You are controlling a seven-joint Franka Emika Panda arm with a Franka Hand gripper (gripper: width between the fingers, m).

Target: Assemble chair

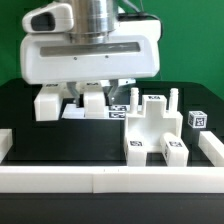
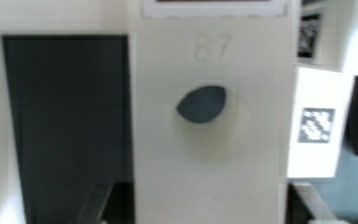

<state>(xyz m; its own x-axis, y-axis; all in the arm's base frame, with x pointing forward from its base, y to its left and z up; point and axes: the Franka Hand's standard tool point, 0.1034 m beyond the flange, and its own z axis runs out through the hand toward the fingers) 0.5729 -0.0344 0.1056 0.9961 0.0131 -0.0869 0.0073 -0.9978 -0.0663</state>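
Observation:
The chair is in separate matte-white parts. A joined blocky section [image 1: 150, 132] with tag markers stands at the exterior view's right of centre. My gripper [image 1: 90, 92] hangs low over the black table at centre, shut on a flat white chair part [image 1: 92, 101]. In the wrist view that part [image 2: 208, 120] fills the space between my fingers [image 2: 115, 203]; it has a round dark hole and a raised number. My gripper [image 2: 208, 206] holds it by both side faces. The held part's other arm hangs just to the exterior view's left.
A small white cube with a tag [image 1: 197, 118] lies at the exterior view's right. Low white border rails [image 1: 110, 181] run along the front and both sides. A tagged white surface [image 2: 318, 125] shows beside the held part. The marker board [image 1: 122, 108] lies behind.

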